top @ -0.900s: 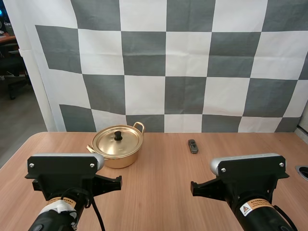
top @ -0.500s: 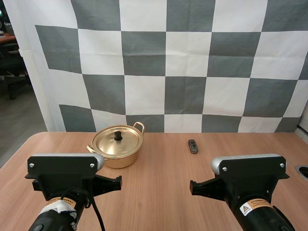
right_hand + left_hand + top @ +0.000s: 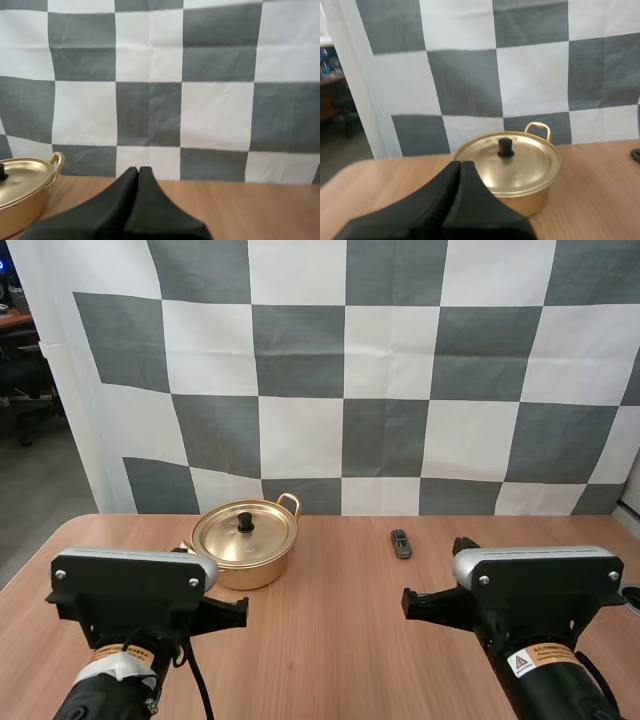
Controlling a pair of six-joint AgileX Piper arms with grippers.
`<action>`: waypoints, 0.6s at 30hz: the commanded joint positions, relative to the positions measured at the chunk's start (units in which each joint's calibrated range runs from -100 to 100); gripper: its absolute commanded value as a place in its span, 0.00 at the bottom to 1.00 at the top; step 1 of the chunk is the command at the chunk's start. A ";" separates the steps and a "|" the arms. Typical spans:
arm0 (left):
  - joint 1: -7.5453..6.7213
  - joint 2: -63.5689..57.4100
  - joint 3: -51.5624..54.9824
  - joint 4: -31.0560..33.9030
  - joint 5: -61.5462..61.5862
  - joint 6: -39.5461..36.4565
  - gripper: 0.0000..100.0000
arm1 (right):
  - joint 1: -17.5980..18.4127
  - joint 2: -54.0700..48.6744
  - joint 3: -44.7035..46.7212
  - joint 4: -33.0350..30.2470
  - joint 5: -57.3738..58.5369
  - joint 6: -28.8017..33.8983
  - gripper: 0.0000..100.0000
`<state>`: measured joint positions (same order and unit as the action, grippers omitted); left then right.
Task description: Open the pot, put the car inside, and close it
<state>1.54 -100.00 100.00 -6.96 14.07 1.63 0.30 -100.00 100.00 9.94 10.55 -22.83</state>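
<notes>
Tool left [image 3: 459, 164], tool right [image 3: 138, 170]: both closed, empty.

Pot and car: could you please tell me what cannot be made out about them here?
- Pot contents: hidden by its lid, high view.
- Part of the pot's near side: covered by the shut left hand, left wrist view.
- Pot's other half: cut off by the picture's edge, right wrist view.
- Car: too small for details, high view.
</notes>
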 commanded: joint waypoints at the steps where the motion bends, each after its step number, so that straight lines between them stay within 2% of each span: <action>1: -0.01 0.00 0.00 1.04 -46.48 1.09 0.00 | -0.05 0.00 0.00 -14.71 -43.48 0.01 0.00; 3: -0.01 0.00 0.00 2.35 -67.49 1.34 0.00 | -0.05 0.00 0.00 -14.66 -56.22 0.01 0.00; 5: -0.01 0.00 0.00 3.86 -81.01 1.56 0.00 | -0.05 0.00 0.00 -14.66 -67.76 -0.39 0.00; 7: -0.01 0.00 0.00 6.96 -83.37 4.03 0.00 | -0.05 0.00 0.00 -14.05 -75.41 -5.78 0.00; 9: -0.01 0.00 -2.52 8.35 -75.38 7.16 0.00 | -0.05 0.00 0.00 -12.82 -75.80 -9.28 0.00; 11: -0.01 0.00 -7.60 7.83 -59.06 6.43 0.00 | -0.05 0.00 -3.00 -9.58 -62.55 -11.48 0.00; 15: -0.01 0.99 -21.84 6.96 -24.76 -1.20 0.00 | -0.05 4.01 -18.50 0.71 -21.87 -12.25 0.00; 18: -0.01 7.90 -35.17 6.96 -8.52 -5.36 0.00 | -0.05 12.48 -32.57 3.08 -7.57 -12.25 0.00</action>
<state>1.54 -97.92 83.89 0.00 -26.61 6.22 0.30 -94.13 87.90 3.19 -30.82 -35.08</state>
